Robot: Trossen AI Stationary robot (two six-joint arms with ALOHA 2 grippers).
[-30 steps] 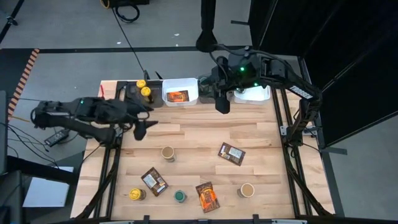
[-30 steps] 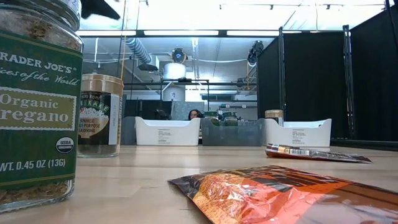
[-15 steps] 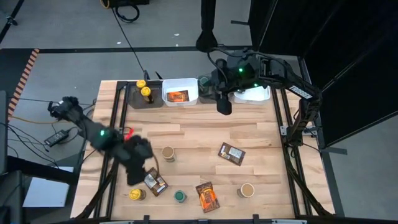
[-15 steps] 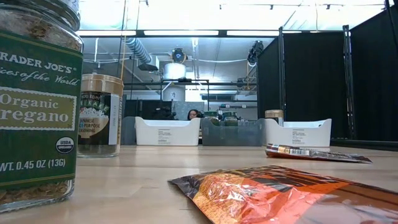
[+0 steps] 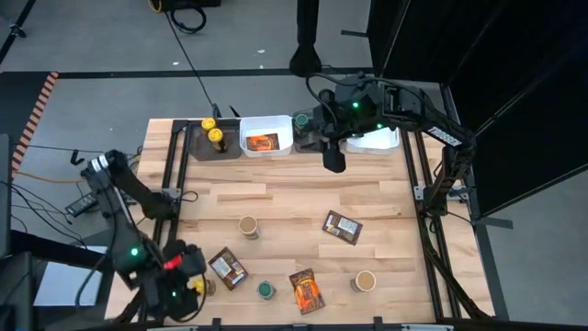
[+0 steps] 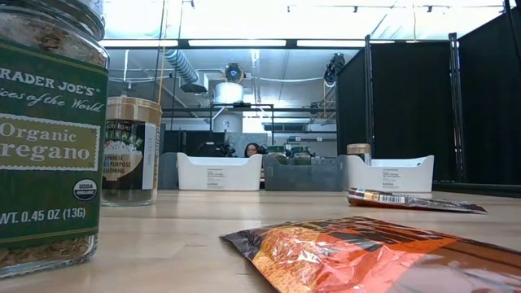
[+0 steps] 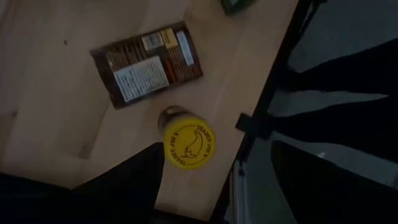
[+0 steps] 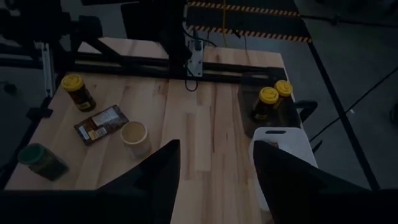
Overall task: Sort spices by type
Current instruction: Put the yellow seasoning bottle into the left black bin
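High view: the left gripper (image 5: 188, 276) has been swung from the far bins down to the near-left yellow-lidded jar (image 5: 200, 288), suggesting a pickup; its jaws cannot be judged. Farther off, the right gripper (image 5: 334, 162) is spread open beside the white bin (image 5: 266, 138).

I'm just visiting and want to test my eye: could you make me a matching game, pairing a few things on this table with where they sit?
Things:
1. orange foil packet
2. two yellow-lidded round jars
3. green-lidded round jar
4. left gripper

Places:
A. in the dark bin at the table's far edge
B. over the yellow-lidded jar at the near left corner
C. near edge, between a brown flat packet and the orange one
D. near edge, just right of the green-lidded jar

Pairs: 1-D, 2-A, 3-C, 4-B
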